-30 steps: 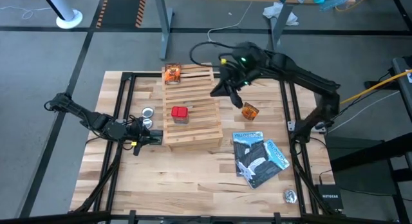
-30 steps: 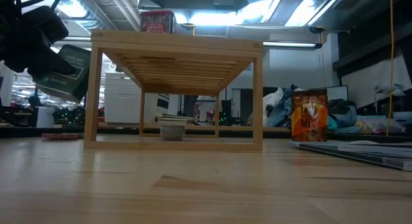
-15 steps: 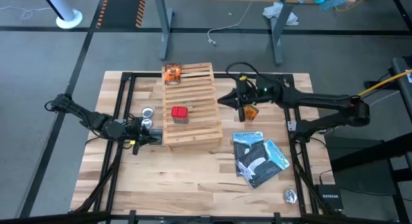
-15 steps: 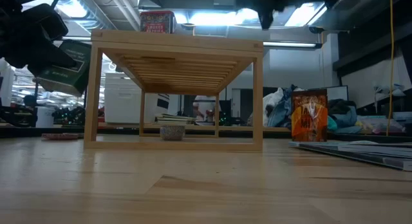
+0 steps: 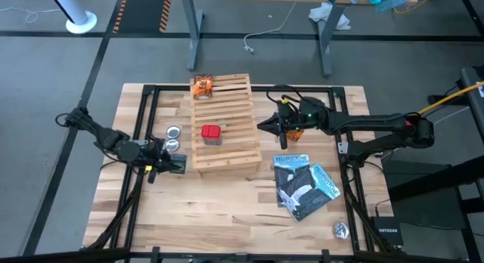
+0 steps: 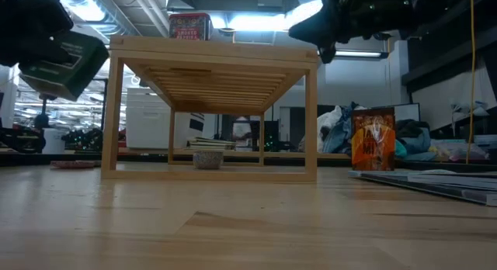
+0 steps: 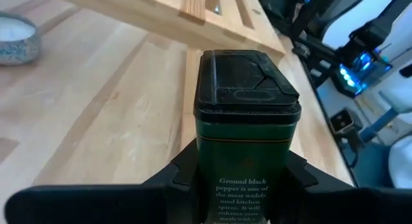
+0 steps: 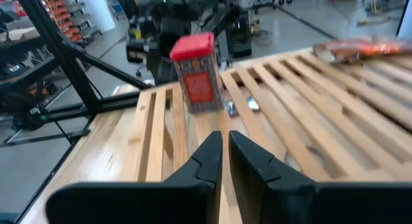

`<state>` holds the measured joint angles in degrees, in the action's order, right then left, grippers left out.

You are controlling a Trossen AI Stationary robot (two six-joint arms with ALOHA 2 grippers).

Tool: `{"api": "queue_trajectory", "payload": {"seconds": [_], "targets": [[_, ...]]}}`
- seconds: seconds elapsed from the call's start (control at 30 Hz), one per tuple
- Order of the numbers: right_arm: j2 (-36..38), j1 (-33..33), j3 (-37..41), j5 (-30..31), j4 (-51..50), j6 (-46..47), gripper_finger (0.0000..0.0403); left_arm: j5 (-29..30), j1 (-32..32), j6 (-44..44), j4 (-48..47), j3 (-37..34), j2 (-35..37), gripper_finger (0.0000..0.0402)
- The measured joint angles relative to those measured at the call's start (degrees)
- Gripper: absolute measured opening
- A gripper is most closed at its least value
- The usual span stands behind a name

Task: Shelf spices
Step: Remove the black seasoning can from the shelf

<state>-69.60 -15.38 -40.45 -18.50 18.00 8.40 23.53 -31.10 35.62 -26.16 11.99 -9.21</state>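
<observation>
The wooden shelf (image 5: 221, 123) stands mid-table. A red-lidded box (image 8: 198, 79) stands on its slats, and an orange packet (image 5: 202, 86) lies at its far left corner. A second orange packet (image 6: 373, 138) stands upright on the table to the shelf's right, partly under my right arm. My left gripper (image 5: 174, 166) is shut on a dark green pepper tin (image 7: 246, 121) left of the shelf's near corner. My right gripper (image 8: 225, 153) is shut and hovers level over the shelf's right edge (image 6: 322, 49), pointing at the red box. My left gripper pinches the tin's lower body (image 7: 209, 179) between its two fingers (image 7: 175, 176), one on each side. The black lid end (image 7: 244, 82) points away from the gripper, along the fingers. The tin (image 6: 66, 60) hangs tilted, clear of the table.
Two round silver tins (image 5: 173, 137) sit left of the shelf, and a third (image 5: 341, 230) sits at the near right corner. Blue-and-black booklets (image 5: 302, 186) lie near the shelf's right side. Black frame rails (image 5: 144, 127) run along the table's sides.
My right gripper has come down from high above the table to the height of the shelf top at its right edge, tipping from pointing down to nearly level, still shut. My left gripper has risen a little with the tin.
</observation>
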Motion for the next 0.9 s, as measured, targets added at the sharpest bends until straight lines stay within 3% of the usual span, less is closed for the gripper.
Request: {"api": "queue_trajectory", "payload": {"seconds": [0.3, 0.67, 0.9], "targets": [[0.0, 0.0, 0.0, -0.1, -6.6, 0.3, 0.0033, 0.1, -0.4, -0.4, -9.5, 4.3, 0.1, 0.0099], [0.0, 0.0, 0.0, -0.1, -8.1, 0.3, 0.0033, 1.2, -0.4, -2.6, -10.1, 4.7, 0.1, 0.0099], [0.0, 0.0, 0.0, -0.1, -8.1, 0.3, 0.0033, 4.9, -0.4, -2.8, -8.8, 4.4, 0.1, 0.0099]]}}
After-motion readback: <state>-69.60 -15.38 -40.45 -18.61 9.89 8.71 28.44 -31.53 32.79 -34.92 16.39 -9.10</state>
